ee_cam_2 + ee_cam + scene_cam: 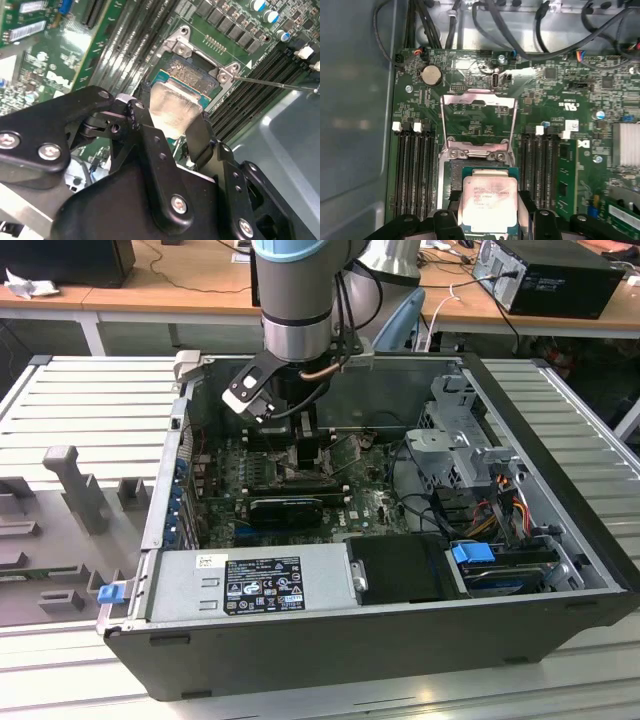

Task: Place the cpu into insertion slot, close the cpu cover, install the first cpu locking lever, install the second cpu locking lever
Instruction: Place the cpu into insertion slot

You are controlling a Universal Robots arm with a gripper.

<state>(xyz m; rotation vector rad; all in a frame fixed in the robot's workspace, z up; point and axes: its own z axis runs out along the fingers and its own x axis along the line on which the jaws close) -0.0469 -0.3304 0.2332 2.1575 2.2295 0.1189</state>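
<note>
My gripper (pixel 487 217) is shut on the cpu (pixel 487 200), a square chip with a silvery face, with one black finger (pixel 527 210) on each side of it. I hold it just over the insertion slot (pixel 453 176), whose dark bed shows beyond the chip's edge. In the second wrist view the cpu (pixel 172 107) hangs between the fingers (pixel 200 135) above the socket's contact field (pixel 187 75). The cpu cover (pixel 479 99), a thin metal frame, is swung open beyond the slot. In the exterior view the gripper (pixel 305 445) reaches down into the open computer case.
Long black memory slots (pixel 412 170) flank the socket on both sides. A thin metal lever rod (pixel 275 84) sticks out beside the socket. The power supply (pixel 250 585), a drive cage (pixel 470 455) and cable bundles (pixel 500 505) crowd the case around the green motherboard (pixel 555 100).
</note>
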